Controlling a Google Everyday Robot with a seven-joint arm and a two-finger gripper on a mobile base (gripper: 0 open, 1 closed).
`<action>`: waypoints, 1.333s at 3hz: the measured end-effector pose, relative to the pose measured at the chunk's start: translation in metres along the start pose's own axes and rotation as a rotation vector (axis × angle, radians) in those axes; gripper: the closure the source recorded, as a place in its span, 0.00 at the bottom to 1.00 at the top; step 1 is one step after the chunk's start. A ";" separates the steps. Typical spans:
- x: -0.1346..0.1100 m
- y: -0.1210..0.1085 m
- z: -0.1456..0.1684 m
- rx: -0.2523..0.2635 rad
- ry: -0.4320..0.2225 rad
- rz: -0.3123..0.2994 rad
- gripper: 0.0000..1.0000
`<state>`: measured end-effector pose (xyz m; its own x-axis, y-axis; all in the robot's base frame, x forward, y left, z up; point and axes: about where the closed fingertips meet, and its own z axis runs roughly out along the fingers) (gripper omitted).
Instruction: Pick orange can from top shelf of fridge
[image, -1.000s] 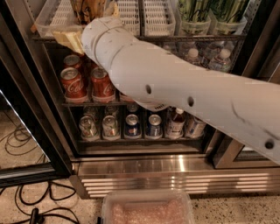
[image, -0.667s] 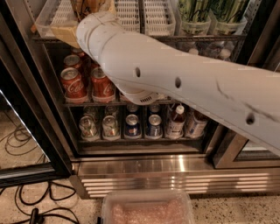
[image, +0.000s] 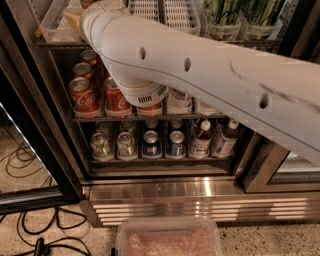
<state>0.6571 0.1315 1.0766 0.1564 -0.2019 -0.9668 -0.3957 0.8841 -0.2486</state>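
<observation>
The fridge (image: 200, 202) stands open on a speckled floor, its ribbed steel base near the camera. Black cables (image: 30, 232) lie at the left, and a clear box (image: 167, 239) sits in front of the base.

There is only this one camera view. The big white arm (image: 210, 75) comes from the right and reaches far up to the left, onto the top shelf (image: 250, 44), where white slotted trays (image: 165, 10) and clear tubs (image: 225, 31) stand.

The pincer (image: 76, 17) is at the arm's end, at the left part of this shelf. Only a pale yellowish piece of it shows beside the wrist, but it is apart.

Of the orange can (image: 88, 2), only a small brown-orange bit is seen at the upper edge, on the same shelf. It is just right of and behind the pincer, and the wrist hides the rest. If they touch, I cannot tell.

Below, red cola cans (image: 85, 95) fill the left part of the middle rack.
</observation>
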 end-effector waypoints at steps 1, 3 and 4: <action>-0.005 -0.007 0.003 0.028 0.009 0.011 0.62; -0.005 -0.007 0.003 0.028 0.009 0.011 1.00; -0.021 -0.007 -0.005 0.007 -0.026 0.054 1.00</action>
<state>0.6521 0.1273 1.0979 0.1588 -0.1425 -0.9770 -0.3977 0.8965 -0.1954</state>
